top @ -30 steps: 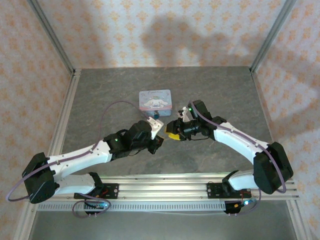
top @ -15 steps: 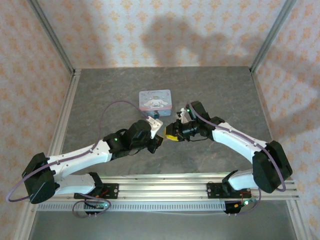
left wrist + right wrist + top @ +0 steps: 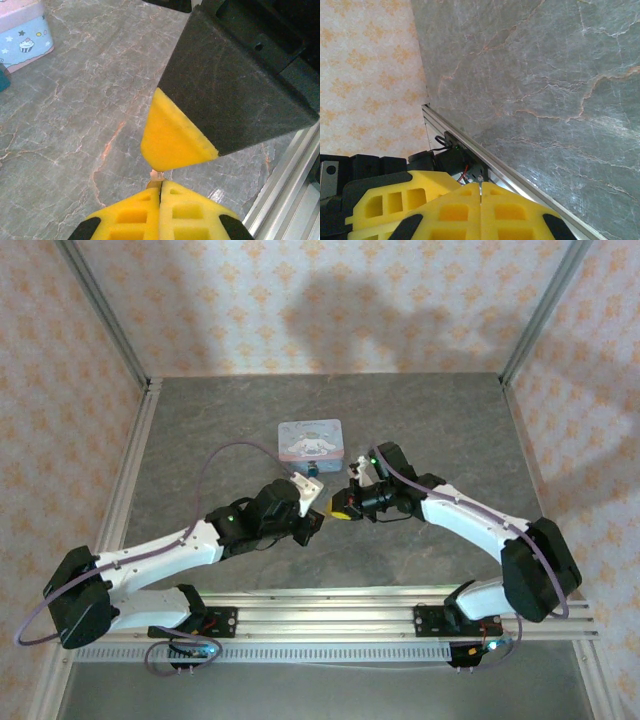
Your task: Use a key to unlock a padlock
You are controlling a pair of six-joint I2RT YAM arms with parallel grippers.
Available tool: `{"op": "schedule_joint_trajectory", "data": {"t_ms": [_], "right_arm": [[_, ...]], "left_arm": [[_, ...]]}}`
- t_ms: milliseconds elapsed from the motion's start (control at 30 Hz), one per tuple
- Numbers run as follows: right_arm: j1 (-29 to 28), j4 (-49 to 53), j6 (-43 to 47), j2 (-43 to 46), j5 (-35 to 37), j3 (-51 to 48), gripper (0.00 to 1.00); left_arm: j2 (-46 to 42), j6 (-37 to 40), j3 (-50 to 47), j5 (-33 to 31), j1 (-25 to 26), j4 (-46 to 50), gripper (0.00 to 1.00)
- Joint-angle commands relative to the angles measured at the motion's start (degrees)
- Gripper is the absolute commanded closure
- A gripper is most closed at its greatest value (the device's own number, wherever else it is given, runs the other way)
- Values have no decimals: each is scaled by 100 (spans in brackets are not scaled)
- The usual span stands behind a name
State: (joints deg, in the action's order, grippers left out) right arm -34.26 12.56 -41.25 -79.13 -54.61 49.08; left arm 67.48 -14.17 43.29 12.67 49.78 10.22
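Both arms meet nose to nose near the tin [image 3: 310, 438]
The key [image 3: 156, 175] sits pinched in the left gripper [image 3: 160, 186], its length poking straight at the right gripper [image 3: 480, 187], clenched tight

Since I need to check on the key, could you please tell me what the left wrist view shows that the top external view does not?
Left wrist adds: a thin metal sliver, likely the key, pinched in the shut left gripper, just under the right gripper tip. Top external adds: the left arm and right arm whole, the walls, and the tin entire. Shared: the tin, the padlock (cropped at the wrist view's edge), the grey table, and the two gripper tips close together.
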Motion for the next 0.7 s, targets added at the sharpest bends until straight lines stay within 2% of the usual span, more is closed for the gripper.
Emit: {"op": "schedule_joint_trajectory", "data": {"t_ms": [0,33,100,167,233,333,433,567,667], "right_arm": [[-6,-352,166,134,290,0,100],[-2,-334,270,214,409,-12,100],[-2,-135,693,381,628,16,100],[-2,183,1208,538,903,119,100],[-2,502,1780,642,1125,279,100],[-4,827,2545,697,1268,545,100],[-9,866,2970,693,1123,745,100],[-30,845,3495,760,817,899,100],[-37,760,3857,875,486,915,100]], "left_arm": [[-277,-165,-102,-156,-48,14,87],[-311,-241,-91,-265,-67,95,72],[-349,-443,-40,-440,-93,331,50],[-375,-634,48,-663,-108,590,40],[-396,-794,160,-936,-106,901,37],[-483,-748,295,-944,-117,1296,36],[-793,-620,222,-298,-220,1179,34],[-1547,-806,-218,672,-524,249,34],[-1955,-827,-338,1051,-710,-29,34]]}}
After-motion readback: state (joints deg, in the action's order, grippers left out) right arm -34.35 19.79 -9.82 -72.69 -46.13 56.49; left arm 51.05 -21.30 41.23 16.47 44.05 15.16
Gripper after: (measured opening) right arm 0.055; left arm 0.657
